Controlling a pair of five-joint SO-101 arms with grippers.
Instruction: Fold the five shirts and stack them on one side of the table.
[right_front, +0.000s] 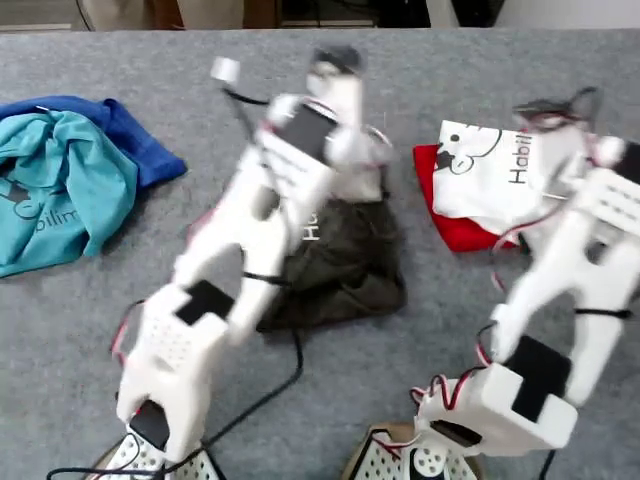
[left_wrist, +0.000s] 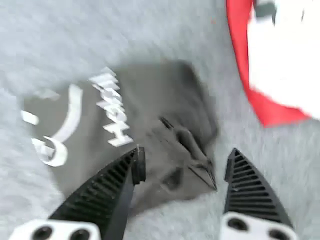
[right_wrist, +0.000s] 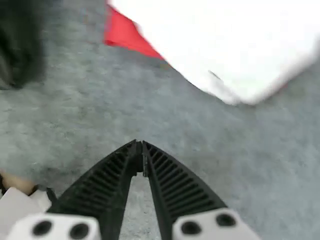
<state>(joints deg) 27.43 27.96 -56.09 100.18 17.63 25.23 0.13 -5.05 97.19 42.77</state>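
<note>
Over the dark shirt (left_wrist: 150, 100), the left claw (left_wrist: 185, 152) gapes wide, empty.

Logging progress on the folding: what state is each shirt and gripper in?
dark shirt: rumpled, lying by itself.
white shirt: folded, on the red shirt.
red shirt: flat under the white shirt.
teal shirt: crumpled, on the blue shirt.
blue shirt: crumpled, under the teal shirt.
left gripper: open, over the dark shirt.
right gripper: shut, empty, over the table.

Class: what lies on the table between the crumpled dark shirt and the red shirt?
Nothing: a bare strip of grey table covering separates the crumpled dark fabric shirt from the folded red shirt, seen in the high and left wrist views.
</note>
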